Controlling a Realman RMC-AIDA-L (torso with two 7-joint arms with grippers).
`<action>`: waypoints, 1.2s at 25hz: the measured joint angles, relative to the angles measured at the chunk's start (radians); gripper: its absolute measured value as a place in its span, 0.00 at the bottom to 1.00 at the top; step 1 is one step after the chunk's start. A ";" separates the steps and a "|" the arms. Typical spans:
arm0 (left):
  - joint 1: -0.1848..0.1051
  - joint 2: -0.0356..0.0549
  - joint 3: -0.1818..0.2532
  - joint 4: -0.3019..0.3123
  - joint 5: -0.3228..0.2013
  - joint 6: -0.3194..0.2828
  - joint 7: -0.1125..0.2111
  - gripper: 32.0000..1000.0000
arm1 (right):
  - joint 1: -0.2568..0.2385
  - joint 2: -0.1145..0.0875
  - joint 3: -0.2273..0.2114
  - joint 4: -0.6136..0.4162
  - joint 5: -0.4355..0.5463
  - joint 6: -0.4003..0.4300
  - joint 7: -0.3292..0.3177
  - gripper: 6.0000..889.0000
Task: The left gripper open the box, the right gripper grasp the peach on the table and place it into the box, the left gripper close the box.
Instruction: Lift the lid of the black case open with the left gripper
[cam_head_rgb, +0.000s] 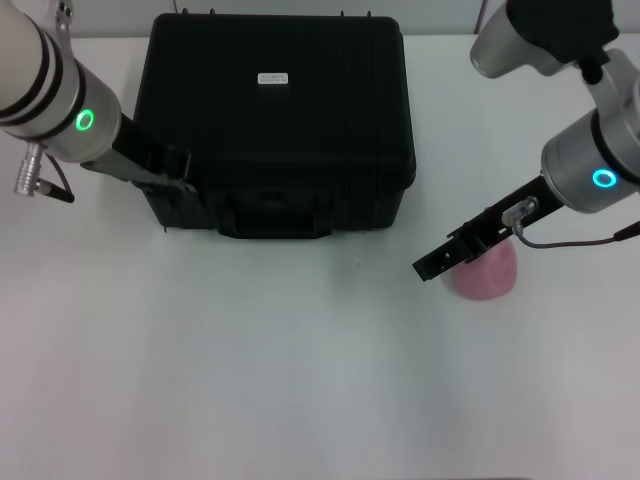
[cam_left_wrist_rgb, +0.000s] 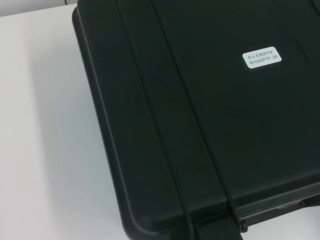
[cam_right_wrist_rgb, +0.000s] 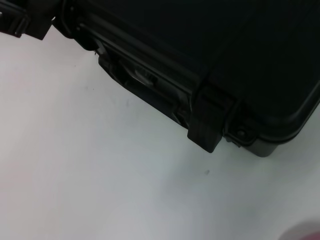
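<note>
Right gripper (cam_head_rgb: 432, 268), slim and black, sits over the small pale pink round peach (cam_head_rgb: 487, 272) on the white table (cam_head_rgb: 300, 380); I cannot tell its finger spacing. Farther back, the left gripper (cam_head_rgb: 175, 172) touches the closed large black plastic box (cam_head_rgb: 280, 120); its opening is unclear. Only the left wrist view makes the white label (cam_left_wrist_rgb: 261, 57) legible.
</note>
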 joint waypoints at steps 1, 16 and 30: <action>0.000 0.0004 0.000 0.002 0.000 -0.001 0.000 0.39 | 0.000 0.000 0.000 0.000 0.000 0.000 0.000 0.96; -0.004 0.0009 -0.003 0.119 0.006 -0.080 0.002 0.38 | 0.001 0.000 0.000 0.000 -0.001 0.000 0.000 0.95; 0.012 -0.0008 -0.036 0.247 -0.005 -0.098 0.006 0.39 | 0.003 0.000 0.000 0.000 -0.002 0.000 -0.002 0.95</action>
